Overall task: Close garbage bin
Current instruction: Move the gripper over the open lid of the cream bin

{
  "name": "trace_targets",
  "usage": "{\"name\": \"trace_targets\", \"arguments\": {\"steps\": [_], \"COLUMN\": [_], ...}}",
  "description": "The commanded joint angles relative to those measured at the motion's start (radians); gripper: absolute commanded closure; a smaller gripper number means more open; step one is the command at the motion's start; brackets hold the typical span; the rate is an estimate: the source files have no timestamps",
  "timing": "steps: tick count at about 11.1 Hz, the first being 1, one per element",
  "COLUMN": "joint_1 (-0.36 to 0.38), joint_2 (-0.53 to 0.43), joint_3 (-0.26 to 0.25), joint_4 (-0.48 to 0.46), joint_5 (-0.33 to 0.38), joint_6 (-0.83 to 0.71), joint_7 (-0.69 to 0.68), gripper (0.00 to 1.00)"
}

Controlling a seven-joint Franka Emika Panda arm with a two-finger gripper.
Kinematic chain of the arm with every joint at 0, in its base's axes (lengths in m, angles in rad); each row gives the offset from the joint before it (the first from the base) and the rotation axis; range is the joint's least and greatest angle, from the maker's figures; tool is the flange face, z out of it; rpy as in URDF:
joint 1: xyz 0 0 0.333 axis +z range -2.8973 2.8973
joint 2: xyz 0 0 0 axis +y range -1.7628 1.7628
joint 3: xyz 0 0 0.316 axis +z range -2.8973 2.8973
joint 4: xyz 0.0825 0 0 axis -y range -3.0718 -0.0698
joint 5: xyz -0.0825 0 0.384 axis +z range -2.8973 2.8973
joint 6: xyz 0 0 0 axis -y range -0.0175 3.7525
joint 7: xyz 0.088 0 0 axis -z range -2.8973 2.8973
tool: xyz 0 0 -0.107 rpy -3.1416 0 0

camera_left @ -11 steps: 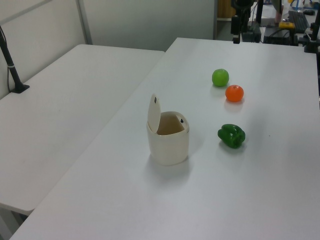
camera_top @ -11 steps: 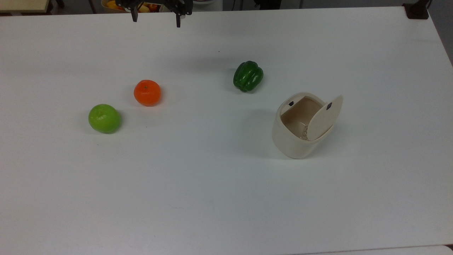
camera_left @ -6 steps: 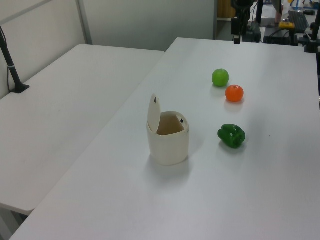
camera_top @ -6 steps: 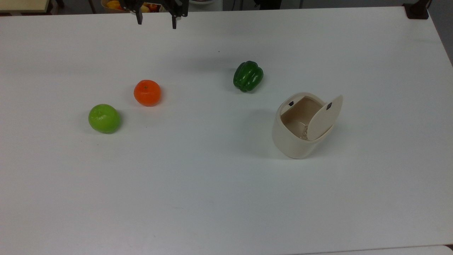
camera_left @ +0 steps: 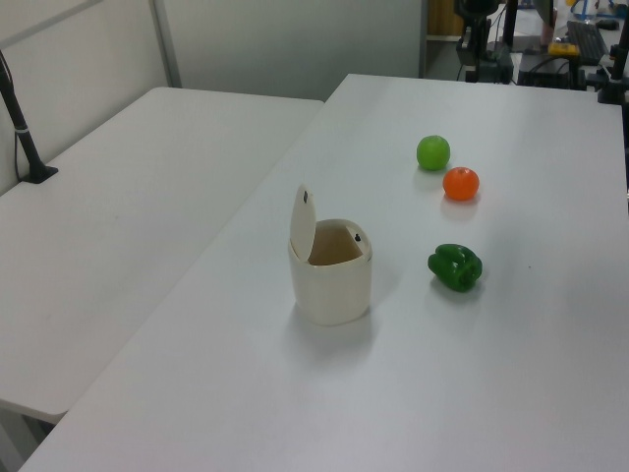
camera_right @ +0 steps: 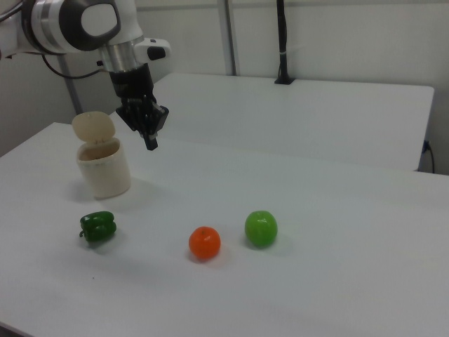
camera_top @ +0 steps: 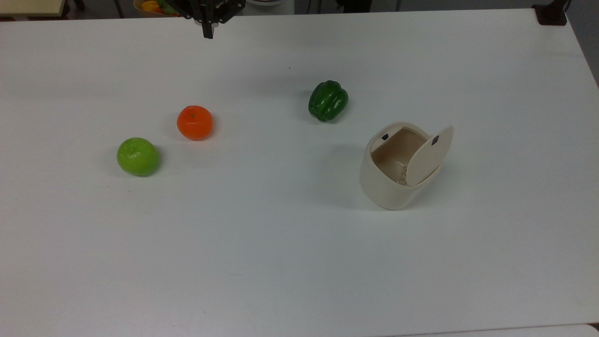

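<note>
The cream-beige garbage bin (camera_top: 388,187) stands upright on the white table (camera_top: 281,257), right of centre in the top view. Its hinged lid (camera_top: 429,154) is raised, tilted up on the top view's right side, and the inside shows. It also stands in the left view as the bin (camera_left: 332,287) with its lid (camera_left: 303,223) upright. In the right view the bin (camera_right: 105,172) is at the left. My gripper (camera_top: 207,32) hangs shut and empty over the table's far edge, well away from the bin. The right view has the gripper (camera_right: 150,144) in the air to the right of the bin.
A green bell pepper (camera_top: 328,100) lies near the bin. An orange (camera_top: 194,122) and a green apple (camera_top: 138,157) sit to the top view's left. A basket of fruit (camera_top: 152,5) is beyond the far edge. A second white table (camera_left: 128,197) adjoins in the left view.
The gripper's fingers came together from wide open to shut while staying over the far edge. The bin, lid and fruit have not moved.
</note>
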Motion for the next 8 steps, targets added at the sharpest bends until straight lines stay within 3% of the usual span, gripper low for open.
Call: {"name": "trace_targets", "arguments": {"steps": [1,3,8], "joint_1": [0.007,0.018,0.168], "joint_2": [0.000,0.020,0.075], "joint_3": [0.003,0.015,0.016], "joint_4": [-0.013,-0.013,-0.013], "joint_5": [0.007,0.017,0.028], "joint_6": [0.083,0.163,0.525], "joint_7": [0.011,0.015,0.018], "gripper": [1.00,1.00,1.00]}}
